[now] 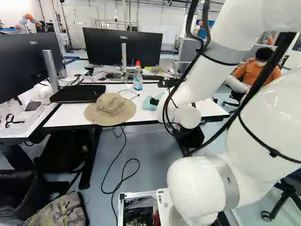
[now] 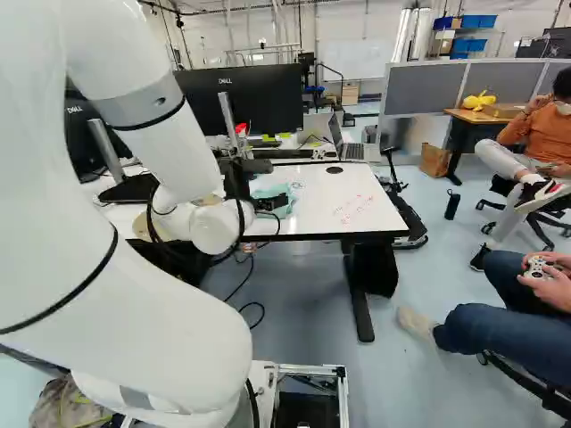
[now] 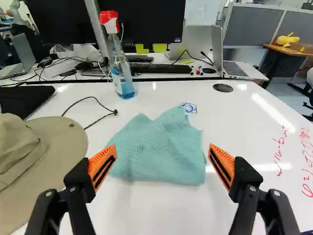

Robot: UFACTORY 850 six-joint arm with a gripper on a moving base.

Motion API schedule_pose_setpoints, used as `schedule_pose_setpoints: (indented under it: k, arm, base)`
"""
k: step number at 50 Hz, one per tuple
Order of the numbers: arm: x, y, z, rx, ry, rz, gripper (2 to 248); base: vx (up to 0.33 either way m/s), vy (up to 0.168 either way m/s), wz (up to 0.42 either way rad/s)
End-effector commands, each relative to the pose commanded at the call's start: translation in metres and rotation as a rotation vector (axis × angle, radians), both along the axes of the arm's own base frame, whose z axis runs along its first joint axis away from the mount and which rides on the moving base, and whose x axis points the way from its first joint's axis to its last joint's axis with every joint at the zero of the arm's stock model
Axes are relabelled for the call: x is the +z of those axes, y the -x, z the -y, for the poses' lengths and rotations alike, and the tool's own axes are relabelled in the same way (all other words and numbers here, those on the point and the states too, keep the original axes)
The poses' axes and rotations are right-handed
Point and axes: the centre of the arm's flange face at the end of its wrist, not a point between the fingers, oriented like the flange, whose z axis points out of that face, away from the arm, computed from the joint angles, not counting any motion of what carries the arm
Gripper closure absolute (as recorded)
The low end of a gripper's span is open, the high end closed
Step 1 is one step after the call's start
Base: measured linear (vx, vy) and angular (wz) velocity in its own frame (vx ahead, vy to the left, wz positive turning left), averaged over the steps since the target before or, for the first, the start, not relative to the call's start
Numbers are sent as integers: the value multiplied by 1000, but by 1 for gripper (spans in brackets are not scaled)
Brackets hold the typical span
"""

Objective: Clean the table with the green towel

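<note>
My gripper (image 2: 269, 203) hangs over the front part of the white table (image 2: 343, 201) in the right base view, close to the teal-green towel (image 2: 284, 211). In the wrist view the gripper (image 3: 162, 161) is open, its orange-padded fingers wide apart with nothing held. The towel (image 3: 161, 147) lies spread and slightly crumpled on the tabletop, ahead of and between the fingers. A small blue drawing (image 3: 190, 107) touches its far edge. Red marker writing (image 3: 279, 152) runs over the white surface beside it.
A tan hat (image 1: 112, 108) lies at the table's front edge, left of the towel. Behind stand a spray bottle (image 3: 121, 73), monitors (image 1: 123, 46), a keyboard (image 3: 160, 68) and a laptop (image 3: 234, 68). A thin cable (image 3: 93, 110) lies between hat and bottle. Another robot (image 1: 28, 21) stands far back.
</note>
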Motion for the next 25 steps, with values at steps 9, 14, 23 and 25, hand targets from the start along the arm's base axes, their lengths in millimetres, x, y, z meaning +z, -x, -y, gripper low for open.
schedule_pose_setpoints:
  k: [9,14,23,25]
  arm:
    - [0,-15,0,0,0,-9,3]
    - [0,-23,0,0,0,-18,3]
    - [-2,-37,0,0,0,-41,3]
    - [-2,-40,0,0,0,-47,3]
  base:
    - [0,0,0]
    - [0,0,0]
    - [0,0,0]
    - [0,0,0]
